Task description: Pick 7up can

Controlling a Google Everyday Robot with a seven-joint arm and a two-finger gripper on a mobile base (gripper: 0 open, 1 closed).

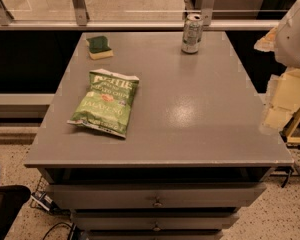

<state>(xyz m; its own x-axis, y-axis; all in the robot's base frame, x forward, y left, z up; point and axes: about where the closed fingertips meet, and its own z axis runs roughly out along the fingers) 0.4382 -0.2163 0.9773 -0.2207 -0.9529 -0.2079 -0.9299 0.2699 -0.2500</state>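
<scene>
The 7up can (192, 33), silver and green with a shiny top rim, stands upright at the far right of the grey table top (190, 109), near the back edge. My gripper (276, 111) hangs at the right edge of the view, beside the table's right side and off the top. It is well to the right of the can and nearer to me, and it holds nothing that I can see. The white arm (296, 31) rises above it at the top right.
A green jalapeño chip bag (106, 102) lies flat at the left middle of the table. A green-and-yellow sponge (99, 46) sits at the far left corner. A railing and glass run behind the table. Drawers (155, 196) are below the front edge.
</scene>
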